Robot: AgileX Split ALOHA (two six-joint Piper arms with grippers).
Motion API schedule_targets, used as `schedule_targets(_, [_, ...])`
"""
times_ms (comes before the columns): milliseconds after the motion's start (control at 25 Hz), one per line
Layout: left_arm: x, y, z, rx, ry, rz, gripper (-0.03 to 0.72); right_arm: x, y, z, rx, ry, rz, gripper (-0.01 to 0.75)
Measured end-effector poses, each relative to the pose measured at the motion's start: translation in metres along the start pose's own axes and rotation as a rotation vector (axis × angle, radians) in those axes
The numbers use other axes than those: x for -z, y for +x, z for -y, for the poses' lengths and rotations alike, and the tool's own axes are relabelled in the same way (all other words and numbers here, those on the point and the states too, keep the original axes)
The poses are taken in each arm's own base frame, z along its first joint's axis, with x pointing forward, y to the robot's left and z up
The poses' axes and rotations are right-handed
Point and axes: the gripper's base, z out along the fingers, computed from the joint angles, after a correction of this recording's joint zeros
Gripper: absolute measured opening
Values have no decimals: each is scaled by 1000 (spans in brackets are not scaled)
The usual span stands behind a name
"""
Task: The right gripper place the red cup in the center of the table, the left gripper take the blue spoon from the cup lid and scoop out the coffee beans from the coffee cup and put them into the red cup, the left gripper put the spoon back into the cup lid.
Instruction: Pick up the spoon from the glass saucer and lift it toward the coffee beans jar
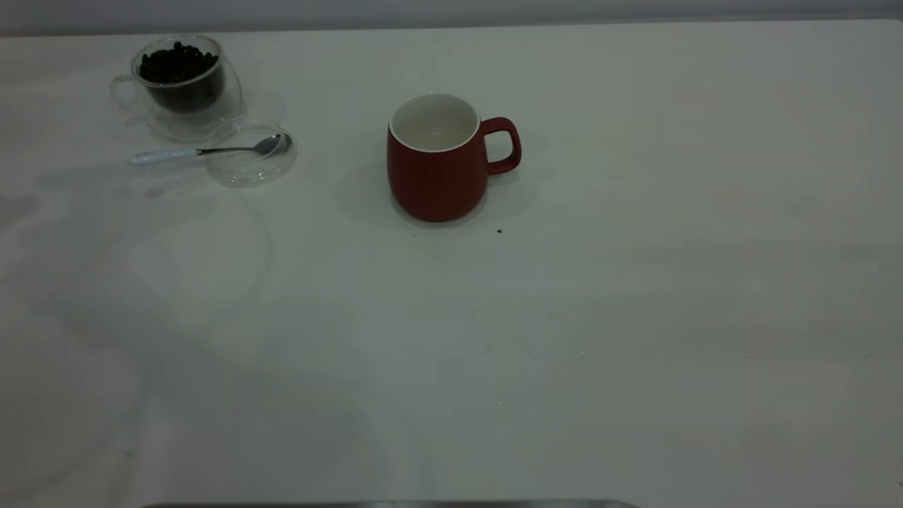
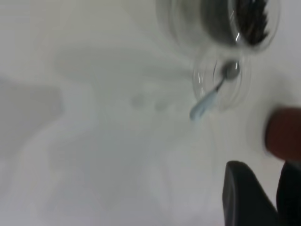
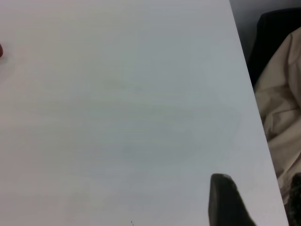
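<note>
Exterior view: spoon [image 1: 204, 151] lies with its metal bowl inside the lid [image 1: 251, 152] and its pale handle out over the rim, pointing to the left edge of the table [image 1: 635, 317]. We see the glass cup [image 1: 182, 77] just behind the lid, full of beans [image 1: 176, 65]. The red cup [image 1: 437, 159] stands upright near the middle of the table, well apart from the lid, handle to the right, inside white and empty. No arm shows here.

Left wrist view: we see the left gripper [image 2: 263, 197] only as two dark fingers at the edge, above the table and near nothing. The claw is partly open. The spoon [image 2: 210, 96], lid [image 2: 202, 82], glass cup [image 2: 188, 23] and a part of the red cup [image 2: 283, 134] are farther off.

Right wrist view: the right gripper [image 3: 254, 202] hangs over bare table near its edge. It is about half open. Only a red sliver of the cup [image 3: 1, 50] shows.

Handling: we judge the spoon light, stiff and rather slippery, thin against the table. The free handle end, outside the lid, looks the best place to take it. The lid and glass cup are fragile and may slide if pushed.

Stage: the red cup seems already placed, the spoon is not yet taken.
</note>
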Motion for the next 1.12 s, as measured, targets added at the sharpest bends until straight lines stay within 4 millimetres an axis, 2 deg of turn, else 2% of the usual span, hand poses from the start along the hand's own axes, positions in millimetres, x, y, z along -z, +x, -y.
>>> schedule_targets(160, [-39,8,-5,-17,32,-99,277,0,0,0,0,0,0,353])
schedule_targets(240, [-52,10,-5,-49,37,-120,324,0,0,0,0,0,0,353])
schedule_targets(440, [-78,10,1,-113,-9,-114,498,0,0,0,0,0,0,353])
schedule_targets(560, [-100,11,6,-131,-49,-108,555,0,0,0,0,0,0,353])
schedule_targets(840, [-129,11,19,-132,-63,-68,570,0,0,0,0,0,0,353])
schedule_targets(1120, [-135,14,17,-133,-60,-78,572,0,0,0,1,0,0,353])
